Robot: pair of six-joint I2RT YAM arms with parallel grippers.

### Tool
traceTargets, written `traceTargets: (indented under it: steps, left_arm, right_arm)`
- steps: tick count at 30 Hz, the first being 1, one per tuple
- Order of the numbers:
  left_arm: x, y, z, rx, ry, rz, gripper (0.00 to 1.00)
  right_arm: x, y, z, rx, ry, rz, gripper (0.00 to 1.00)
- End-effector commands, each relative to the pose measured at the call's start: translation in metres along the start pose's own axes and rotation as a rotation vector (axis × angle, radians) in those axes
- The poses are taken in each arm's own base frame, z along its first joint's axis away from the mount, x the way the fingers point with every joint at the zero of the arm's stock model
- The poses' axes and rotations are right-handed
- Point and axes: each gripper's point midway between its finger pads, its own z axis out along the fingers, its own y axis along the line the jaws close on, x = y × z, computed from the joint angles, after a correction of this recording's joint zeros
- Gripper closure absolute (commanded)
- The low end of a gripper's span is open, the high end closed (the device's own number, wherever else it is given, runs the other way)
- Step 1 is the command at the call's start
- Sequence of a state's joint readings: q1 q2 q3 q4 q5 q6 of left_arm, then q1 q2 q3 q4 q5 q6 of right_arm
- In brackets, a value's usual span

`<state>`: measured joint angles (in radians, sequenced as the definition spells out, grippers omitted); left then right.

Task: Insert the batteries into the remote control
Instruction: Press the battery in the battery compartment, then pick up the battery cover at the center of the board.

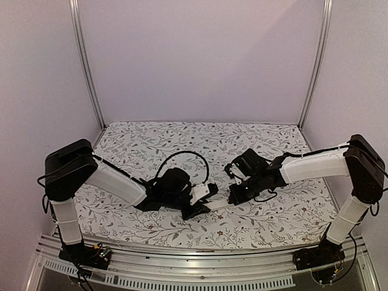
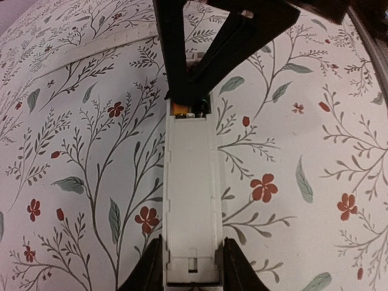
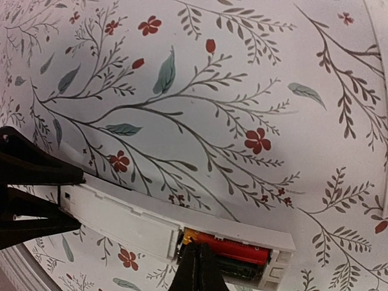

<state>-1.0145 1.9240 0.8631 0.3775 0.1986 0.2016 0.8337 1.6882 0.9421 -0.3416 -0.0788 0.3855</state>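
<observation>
You are working over a white tablecloth printed with leafy stems and red flowers [image 1: 182,139], both arms meeting near its middle. Your left gripper [image 2: 189,268] pinches the near end of the slim, flat white plastic remote control [image 2: 189,194] by its long edges. That grip likely serves to keep the bar from sliding while the other arm works at the far end. There the battery slot lies open and faces up. Your right gripper [image 3: 197,265] has its fingers pressed together into one narrow tip at the slot's edge, apparently to nudge rather than grasp. The small red-orange cylindrical battery [image 3: 227,245] already lies in the slot, with the small black cylindrical battery [image 3: 239,262] alongside it. I cannot tell whether either is fully seated.
</observation>
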Motion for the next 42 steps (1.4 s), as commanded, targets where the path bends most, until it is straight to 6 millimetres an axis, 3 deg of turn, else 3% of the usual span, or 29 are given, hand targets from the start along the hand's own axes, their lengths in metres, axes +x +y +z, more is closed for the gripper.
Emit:
traceTargets:
  steps: [1,5,9,11,15,20,23,25,27,29,33,35,42]
  left_arm:
    - [0.017,-0.003,0.005,0.011,0.063,0.001,0.78]
    - [0.017,-0.002,0.005,0.005,0.064,0.007,0.78]
    - [0.014,0.0,0.004,0.001,0.058,0.012,0.77]
    - [0.01,0.001,0.002,-0.002,0.047,0.019,0.73]
    - [-0.008,0.01,-0.007,-0.031,0.003,0.022,0.47]
    - [-0.045,0.015,-0.027,-0.043,-0.103,-0.001,0.24]
    - [-0.066,0.02,-0.046,-0.071,-0.175,-0.02,0.16]
    - [-0.077,0.027,-0.059,-0.098,-0.221,-0.044,0.12]
    - [-0.085,0.037,-0.075,-0.138,-0.255,-0.077,0.1]
    - [-0.082,0.046,-0.083,-0.176,-0.259,-0.115,0.09]
    - [-0.074,0.057,-0.098,-0.204,-0.267,-0.196,0.05]
    - [-0.073,0.06,-0.104,-0.201,-0.282,-0.254,0.01]
    - [-0.063,0.073,-0.108,-0.228,-0.293,-0.328,0.0]
  right_arm:
    - [0.026,-0.013,0.021,0.012,0.078,0.019,1.0]
    - [0.021,-0.014,0.017,0.023,0.069,0.023,1.0]
    - [-0.012,-0.006,-0.009,0.035,-0.012,-0.005,1.0]
    - [-0.037,-0.004,-0.03,0.051,-0.084,-0.028,0.94]
    - [-0.069,-0.026,-0.057,0.146,-0.179,-0.037,0.77]
    - [-0.106,-0.07,-0.073,0.233,-0.245,0.001,0.67]
    - [-0.134,-0.088,-0.079,0.279,-0.287,0.009,0.64]
    - [-0.145,-0.098,-0.068,0.331,-0.275,-0.017,0.66]
    - [-0.157,-0.103,-0.057,0.351,-0.265,-0.043,0.73]
    - [-0.162,-0.106,-0.042,0.333,-0.237,-0.075,0.79]
    - [-0.174,-0.11,-0.017,0.311,-0.203,-0.114,0.79]
    - [-0.173,-0.112,-0.002,0.304,-0.178,-0.125,0.79]
    - [-0.158,-0.123,0.037,0.295,-0.095,-0.118,0.77]
